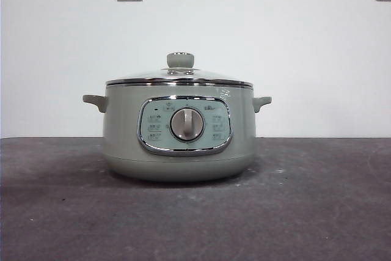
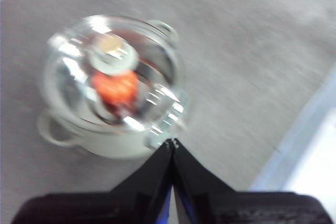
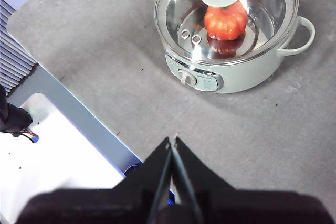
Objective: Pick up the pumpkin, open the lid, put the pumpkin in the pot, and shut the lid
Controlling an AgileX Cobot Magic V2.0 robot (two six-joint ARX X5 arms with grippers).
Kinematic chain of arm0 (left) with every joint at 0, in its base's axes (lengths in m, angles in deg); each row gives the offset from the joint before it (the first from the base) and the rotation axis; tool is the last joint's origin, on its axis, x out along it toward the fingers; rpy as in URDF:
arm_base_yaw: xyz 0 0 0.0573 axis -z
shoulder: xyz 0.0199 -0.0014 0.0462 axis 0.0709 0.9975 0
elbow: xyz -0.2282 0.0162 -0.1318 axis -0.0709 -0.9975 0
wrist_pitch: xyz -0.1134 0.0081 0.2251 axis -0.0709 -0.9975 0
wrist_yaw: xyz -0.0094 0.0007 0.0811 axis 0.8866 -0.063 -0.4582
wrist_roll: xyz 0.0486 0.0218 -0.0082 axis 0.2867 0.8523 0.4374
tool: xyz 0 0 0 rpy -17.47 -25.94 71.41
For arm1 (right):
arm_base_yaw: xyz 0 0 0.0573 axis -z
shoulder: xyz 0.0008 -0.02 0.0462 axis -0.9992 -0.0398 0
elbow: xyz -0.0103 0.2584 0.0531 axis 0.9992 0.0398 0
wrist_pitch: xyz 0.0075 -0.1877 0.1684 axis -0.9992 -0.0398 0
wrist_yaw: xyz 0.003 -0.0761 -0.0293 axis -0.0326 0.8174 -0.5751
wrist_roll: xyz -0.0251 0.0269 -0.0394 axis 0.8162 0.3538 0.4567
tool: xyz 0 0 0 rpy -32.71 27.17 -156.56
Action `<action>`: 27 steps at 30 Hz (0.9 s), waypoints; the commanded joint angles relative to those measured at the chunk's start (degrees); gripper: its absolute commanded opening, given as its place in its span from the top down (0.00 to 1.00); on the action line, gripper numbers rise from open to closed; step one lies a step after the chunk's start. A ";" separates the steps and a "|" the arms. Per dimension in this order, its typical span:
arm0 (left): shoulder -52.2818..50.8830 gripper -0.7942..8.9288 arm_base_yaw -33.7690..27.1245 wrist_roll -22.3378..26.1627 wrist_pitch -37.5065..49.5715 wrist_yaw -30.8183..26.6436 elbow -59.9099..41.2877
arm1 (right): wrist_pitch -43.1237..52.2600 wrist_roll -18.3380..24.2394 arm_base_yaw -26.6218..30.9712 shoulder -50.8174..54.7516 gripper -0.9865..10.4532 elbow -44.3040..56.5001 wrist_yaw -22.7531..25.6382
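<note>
The pot [image 1: 179, 136] is seen closed by the lid [image 1: 179, 77], the pumpkin [image 3: 226, 20] inside. Both the left gripper [image 2: 171, 142] and right gripper [image 3: 172, 141] are clenched empty, well away. Little risk is judged to remain beyond an unseated lid.

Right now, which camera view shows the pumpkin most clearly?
The right wrist view: the pumpkin is sharp there, orange through the glass lid, inside the pot. The left wrist view shows it only as a blurred orange shape. The front view does not show it; the pot's wall hides it.
</note>
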 commanded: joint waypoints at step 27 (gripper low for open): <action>-50.73 0.92 -22.58 0.61 65.85 -3.54 -72.30 | -0.96 -0.46 -0.09 0.33 0.91 0.04 0.15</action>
